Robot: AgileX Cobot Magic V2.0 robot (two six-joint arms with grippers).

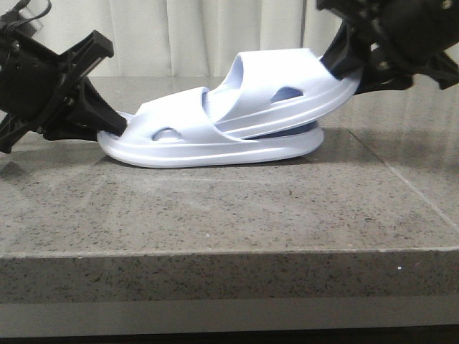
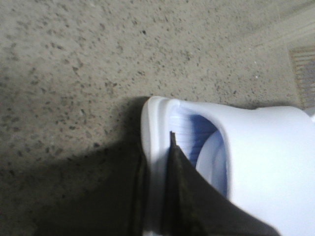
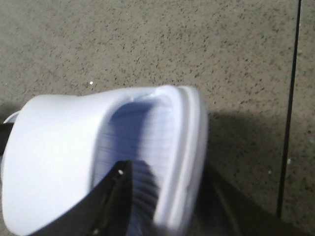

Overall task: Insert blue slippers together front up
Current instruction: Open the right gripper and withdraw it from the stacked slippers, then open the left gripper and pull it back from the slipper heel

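Observation:
The two blue slippers are nested on the stone table [image 1: 215, 215]. The lower slipper [image 1: 215, 149] lies flat on its sole. The upper slipper [image 1: 265, 68] is tilted, its back end tucked under the lower one's strap and its front end raised to the right. My left gripper [image 1: 107, 127] is shut on the lower slipper's left end; in the left wrist view its fingers [image 2: 157, 152] pinch the sole's rim [image 2: 155, 128]. My right gripper [image 1: 343, 68] is opening around the upper slipper's raised end; in the right wrist view [image 3: 165, 189] one finger lies on the ribbed footbed [image 3: 147, 142], the other under the sole.
The table's front edge [image 1: 229, 251] runs across the lower front view. A seam [image 1: 387, 168] crosses the tabletop at the right, also seen as a dark line [image 3: 294, 73] in the right wrist view. A pale curtain [image 1: 179, 36] hangs behind.

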